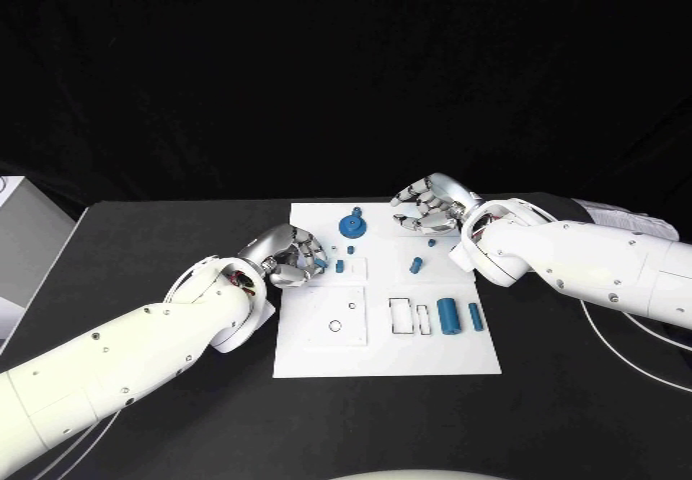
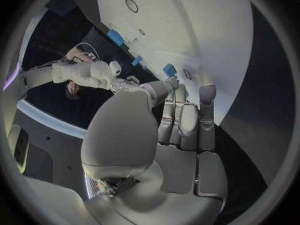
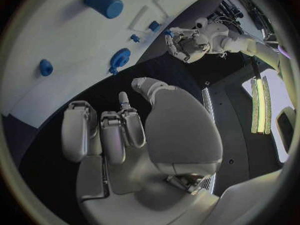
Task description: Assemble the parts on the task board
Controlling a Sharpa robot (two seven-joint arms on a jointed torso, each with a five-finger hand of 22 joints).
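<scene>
While the head view sets the left hand [image 1: 287,255] at the task board's [image 1: 387,355] left edge, its wrist view shows the fingers [image 2: 187,116] pressed together, tips at a small blue part [image 2: 169,70] — held or not, I cannot tell; the right hand [image 1: 433,205] hovers near the far edge, fingers [image 3: 103,130] curled and empty

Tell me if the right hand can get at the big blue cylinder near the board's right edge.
Probably yes. The right hand is empty, with fingers apart, over the board's far edge. The big blue cylinder lies uncovered beside its forearm, so the arm would need to draw back.
</scene>
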